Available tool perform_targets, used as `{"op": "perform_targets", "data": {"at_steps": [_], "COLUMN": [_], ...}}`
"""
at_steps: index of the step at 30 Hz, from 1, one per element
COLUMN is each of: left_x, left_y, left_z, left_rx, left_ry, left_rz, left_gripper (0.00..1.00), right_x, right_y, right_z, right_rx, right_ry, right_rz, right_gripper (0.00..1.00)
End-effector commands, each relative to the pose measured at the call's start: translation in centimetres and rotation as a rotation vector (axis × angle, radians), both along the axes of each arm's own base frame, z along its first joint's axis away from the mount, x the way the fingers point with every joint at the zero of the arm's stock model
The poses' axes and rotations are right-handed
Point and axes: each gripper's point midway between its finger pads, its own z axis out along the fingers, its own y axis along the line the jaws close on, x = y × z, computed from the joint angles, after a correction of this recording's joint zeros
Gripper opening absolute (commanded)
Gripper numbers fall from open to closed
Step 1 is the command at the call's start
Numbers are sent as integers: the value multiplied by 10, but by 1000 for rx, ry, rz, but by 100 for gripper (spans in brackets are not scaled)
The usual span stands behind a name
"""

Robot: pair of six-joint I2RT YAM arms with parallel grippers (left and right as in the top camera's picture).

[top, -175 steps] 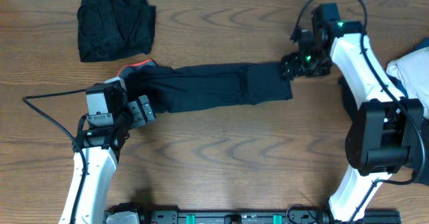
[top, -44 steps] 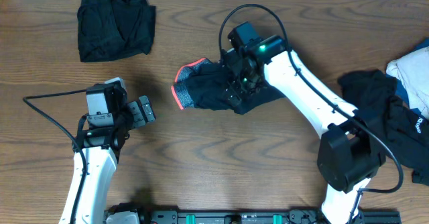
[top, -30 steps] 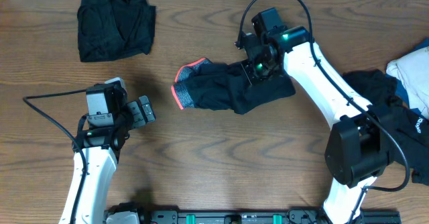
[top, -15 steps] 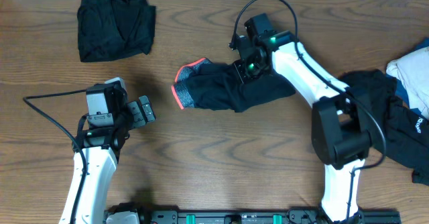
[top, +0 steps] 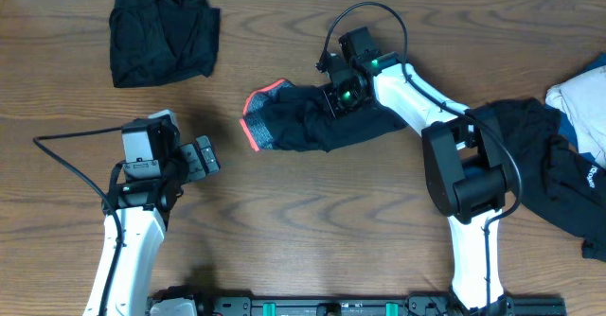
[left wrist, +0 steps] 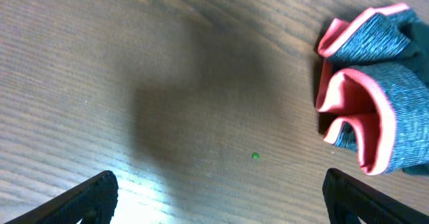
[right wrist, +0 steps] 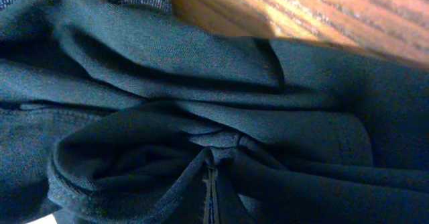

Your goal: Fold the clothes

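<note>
While the right claw (top: 333, 99) sits on the far edge of the trousers (top: 303, 129), its jaws are drawn together, pinching a gathered fold of the black cloth; seen from the right wrist, the creases of that cloth run into one tight pinch, and a strip of wooden table (right wrist: 301, 16) shows beyond the trousers. The trousers lie on the table, bunched and doubled over; their coral-red band (top: 256, 117) is turned outward at the end facing the left claw (top: 202, 155); grey-blue knit shows beside the coral edge. The left claw stands left of the trousers and a little nearer the robot's base, apart from them; its jaws are spread wide and hold nothing; its dark fingertips (left wrist: 90, 194) frame bare wood in the left wrist view, with the band lying beyond them, untouched; a small green speck (left wrist: 255, 156) marks the wood between fingertips and band. A crumpled black garment (top: 161, 30) lies well apart from the trousers, to their far left. Right of the trousers, past the right arm's base, a loose black heap (top: 540, 155) lies spread; a white piece (top: 578, 98) and a blue piece (top: 595, 67) lie just beyond that heap, farther still from the trousers. A black cable (top: 365, 13) loops over the right arm on the far side of the trousers.
</note>
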Motion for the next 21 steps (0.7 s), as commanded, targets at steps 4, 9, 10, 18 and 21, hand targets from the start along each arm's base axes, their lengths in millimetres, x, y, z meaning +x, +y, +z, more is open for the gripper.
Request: {"op": "perform_targets", "data": {"at_steps": [4, 9, 10, 18, 21], "left_x": [0, 0, 0, 0, 0], "left_y": [-2, -2, -2, -2, -2], "left_z": [4, 4, 4, 4, 4], "left_rx": [-8, -8, -8, -8, -8], "left_ry": [-4, -5, -5, -4, -4], "left_rz": [-13, -13, -13, -12, -12], "left_gripper": [98, 98, 98, 98, 98], "right_x": [14, 7, 0, -48, -55], "right_y": [5, 13, 18, 35, 32], "right_z": [52, 96, 100, 77, 58], "right_rx": [15, 79, 105, 158, 137], "right_ry": [-120, -163, -145, 100, 155], "right_rz": [-18, -1, 16, 56, 40], "right_gripper": [2, 3, 3, 8, 8]}}
